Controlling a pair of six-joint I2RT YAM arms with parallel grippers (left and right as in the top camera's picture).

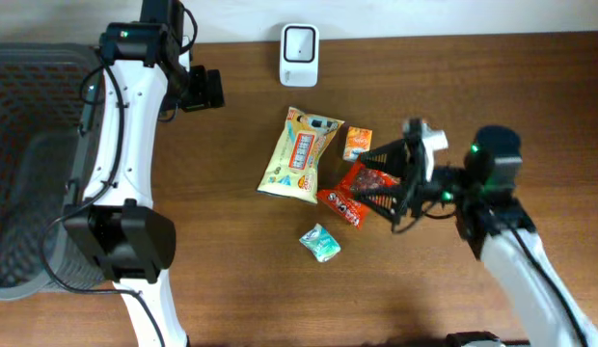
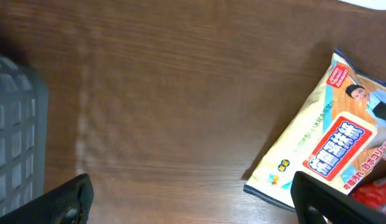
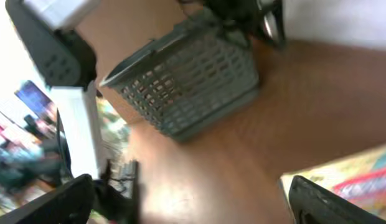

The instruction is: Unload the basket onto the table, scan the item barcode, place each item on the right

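Note:
Several packets lie mid-table: a yellow snack bag (image 1: 301, 154), a small orange packet (image 1: 357, 143), a red packet (image 1: 362, 191) and a small green one (image 1: 320, 242). The white barcode scanner (image 1: 300, 54) stands at the far edge. My right gripper (image 1: 381, 178) hovers open over the red packet, holding nothing; its blurred wrist view shows the basket, the left arm and the yellow bag (image 3: 348, 177) past the right finger. My left gripper (image 1: 204, 89) is open and empty at the back left, over bare wood (image 2: 193, 208), with the yellow bag (image 2: 333, 140) at its right.
A grey mesh basket (image 1: 29, 164) fills the table's left side, showing as the basket wall (image 2: 15, 137) and the basket (image 3: 187, 81) in the wrist views. The left arm (image 1: 121, 145) stretches along the basket's right side.

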